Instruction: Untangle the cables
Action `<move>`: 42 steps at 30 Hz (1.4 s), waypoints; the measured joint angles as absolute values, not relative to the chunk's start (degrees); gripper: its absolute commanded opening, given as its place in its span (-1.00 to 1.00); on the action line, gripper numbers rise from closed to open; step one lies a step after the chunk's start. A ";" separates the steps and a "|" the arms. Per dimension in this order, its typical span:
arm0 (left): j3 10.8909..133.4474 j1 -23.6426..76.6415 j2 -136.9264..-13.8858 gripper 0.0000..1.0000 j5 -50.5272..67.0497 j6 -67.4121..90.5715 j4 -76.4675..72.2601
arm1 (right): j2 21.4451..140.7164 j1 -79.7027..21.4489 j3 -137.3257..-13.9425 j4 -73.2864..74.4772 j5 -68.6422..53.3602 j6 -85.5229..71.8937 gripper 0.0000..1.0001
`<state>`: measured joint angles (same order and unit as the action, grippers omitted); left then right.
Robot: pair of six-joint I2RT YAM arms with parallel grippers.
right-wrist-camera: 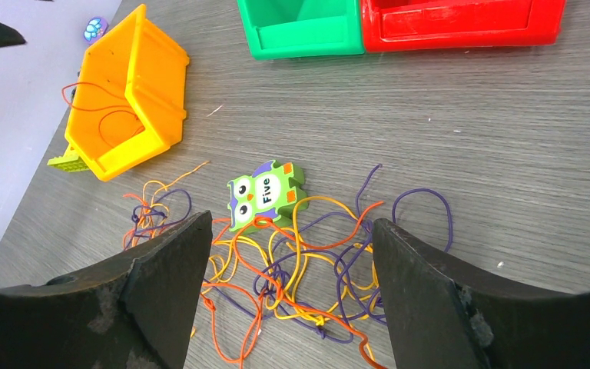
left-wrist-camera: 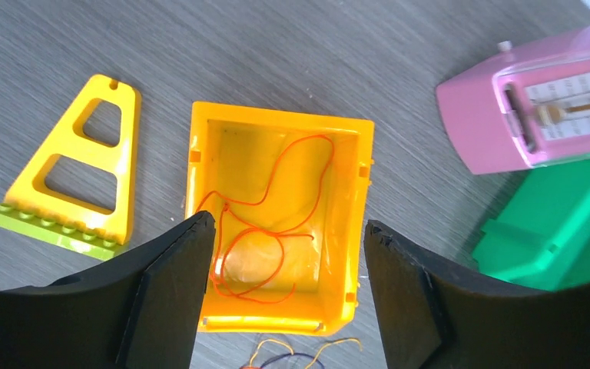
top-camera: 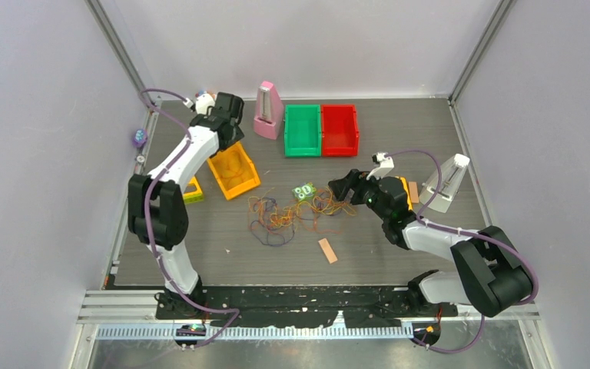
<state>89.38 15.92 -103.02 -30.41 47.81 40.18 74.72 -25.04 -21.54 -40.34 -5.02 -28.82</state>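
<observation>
Top view: the left gripper (top-camera: 227, 123) hangs over the orange bin (top-camera: 233, 171) at the far left of the table. The right gripper (top-camera: 343, 187) points at the cables (top-camera: 292, 217), a knot of orange, yellow and purple strands mid-table, just near of an owl block (top-camera: 303, 191).

Left wrist view: the left gripper (left-wrist-camera: 288, 231) is released, its jaws spread wide with nothing between them. Directly below, one orange cable (left-wrist-camera: 273, 178) lies coiled inside the orange bin (left-wrist-camera: 280, 117), apart from the heap. A few strand ends show on the table just outside the bin's near wall.

Right wrist view: the right gripper (right-wrist-camera: 292, 231) is also released and empty, poised above the cables (right-wrist-camera: 307, 269). The strands cross one another beside the owl block (right-wrist-camera: 265, 192) and at least one touches it. The green bin (right-wrist-camera: 299, 31) and red bin (right-wrist-camera: 461, 23) stand at the far edge.

By the look of it, one strand is sorted and the bulk remains knotted. The next move likely calls for the right gripper to drop onto a single outlying loop, close fully on the hair-thin wire and draw it clear slowly, so the rest does not drag along.
</observation>
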 measured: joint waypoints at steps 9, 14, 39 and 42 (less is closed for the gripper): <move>81.97 16.58 -92.07 0.63 -15.99 35.90 35.16 | 74.81 -25.06 -22.00 -37.58 -4.75 -28.42 0.61; 67.22 21.56 -83.40 0.65 -4.60 29.34 25.54 | 75.18 -25.71 -24.32 -32.80 -2.94 -26.63 0.60; 35.79 33.69 -79.92 0.52 12.56 21.93 -25.17 | 70.08 -27.64 -22.94 -17.82 7.92 -18.92 -0.55; 35.77 33.71 -79.31 0.52 12.71 22.04 -27.94 | 70.52 -27.64 -22.94 -17.41 7.07 -18.31 -0.88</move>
<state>35.77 33.71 -79.31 12.71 22.04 -27.94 70.52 -27.64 -22.94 -17.41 7.07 -18.31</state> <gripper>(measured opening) 0.761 0.157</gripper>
